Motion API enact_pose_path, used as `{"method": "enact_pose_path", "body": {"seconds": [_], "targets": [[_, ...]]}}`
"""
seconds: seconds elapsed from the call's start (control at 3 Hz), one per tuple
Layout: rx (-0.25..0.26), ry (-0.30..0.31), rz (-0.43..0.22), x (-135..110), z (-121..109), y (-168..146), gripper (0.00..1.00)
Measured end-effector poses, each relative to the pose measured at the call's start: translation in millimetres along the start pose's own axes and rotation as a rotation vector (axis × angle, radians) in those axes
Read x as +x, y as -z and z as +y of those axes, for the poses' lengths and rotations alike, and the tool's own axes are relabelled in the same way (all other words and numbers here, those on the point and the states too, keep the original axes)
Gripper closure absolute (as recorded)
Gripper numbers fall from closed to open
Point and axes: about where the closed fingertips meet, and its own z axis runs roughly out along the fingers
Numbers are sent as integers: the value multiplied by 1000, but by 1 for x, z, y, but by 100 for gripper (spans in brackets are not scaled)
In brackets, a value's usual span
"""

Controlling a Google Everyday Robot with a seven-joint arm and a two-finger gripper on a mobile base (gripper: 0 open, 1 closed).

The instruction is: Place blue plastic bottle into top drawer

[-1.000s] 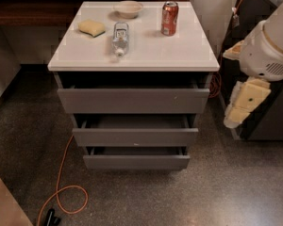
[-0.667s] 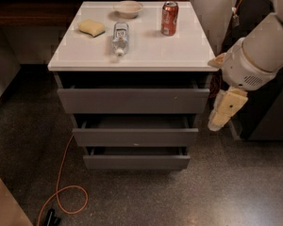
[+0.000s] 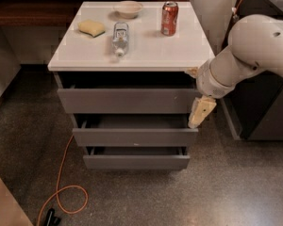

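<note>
The blue plastic bottle (image 3: 120,38) lies on its side on the white cabinet top (image 3: 146,55), cap toward the front, between a yellow sponge and a red can. The top drawer (image 3: 127,100) is pulled out a little, with a dark gap behind its grey front. My gripper (image 3: 200,112) hangs at the right end of the top drawer's front, pointing down, below the tabletop's right front corner and well to the right of the bottle. It holds nothing.
A yellow sponge (image 3: 91,28), a pale bowl (image 3: 128,8) and a red soda can (image 3: 169,18) stand on the top. Two narrower drawers (image 3: 134,136) below are also slightly open. An orange cable (image 3: 61,182) loops on the floor at left. A dark cabinet (image 3: 266,107) stands at right.
My arm has swung left and down toward the cabinet. The gripper has moved from right of the cabinet to the top drawer's right end. The bottle has not moved.
</note>
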Motion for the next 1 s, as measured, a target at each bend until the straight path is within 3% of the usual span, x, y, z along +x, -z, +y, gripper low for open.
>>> {"method": "enact_pose_path", "body": {"seconds": [0.67, 1.0], "targets": [[11, 120, -34, -4, -24, -80, 0], [8, 127, -37, -4, -25, -86, 0]]}}
